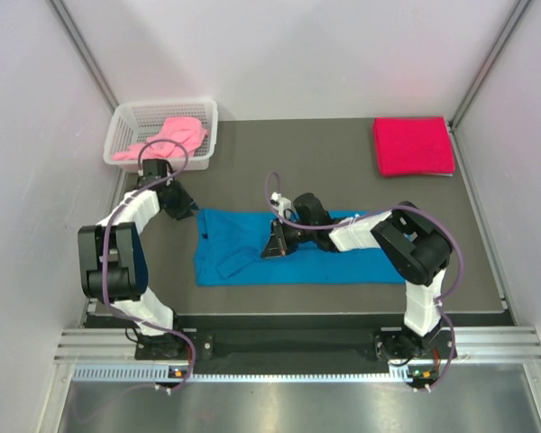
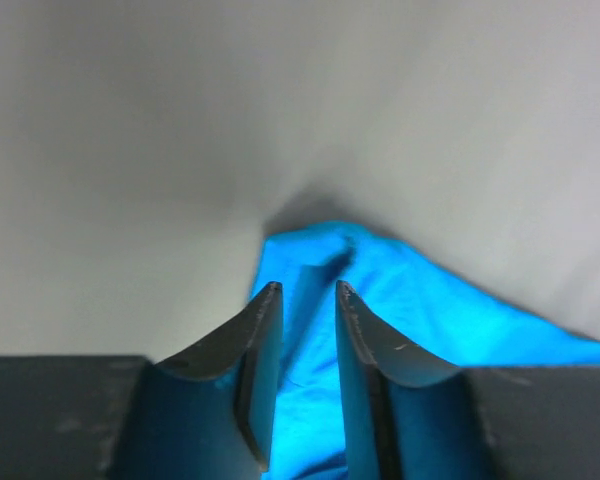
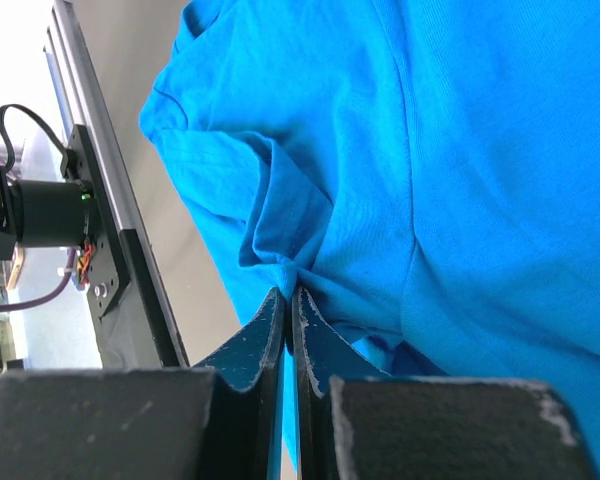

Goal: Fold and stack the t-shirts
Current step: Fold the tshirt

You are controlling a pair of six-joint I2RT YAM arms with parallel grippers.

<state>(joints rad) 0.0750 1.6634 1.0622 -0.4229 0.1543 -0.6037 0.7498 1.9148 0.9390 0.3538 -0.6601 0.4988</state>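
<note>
A bright blue t-shirt (image 1: 343, 260) lies spread across the middle of the table. My right gripper (image 1: 272, 245) is over its middle, shut on a pinched fold of the blue cloth (image 3: 460, 150), and the fabric bunches at its tips (image 3: 288, 293). My left gripper (image 1: 191, 213) hovers at the shirt's far left corner. In the left wrist view its jaws (image 2: 302, 290) stand apart, with the blue corner (image 2: 410, 300) showing beyond them and nothing gripped. A folded crimson t-shirt (image 1: 413, 146) lies at the back right. A light pink t-shirt (image 1: 167, 137) is heaped in the basket.
The white mesh basket (image 1: 126, 113) stands at the back left corner of the dark mat (image 1: 298, 162). Pale walls close in on both sides. An aluminium rail (image 1: 298, 341) runs along the near edge.
</note>
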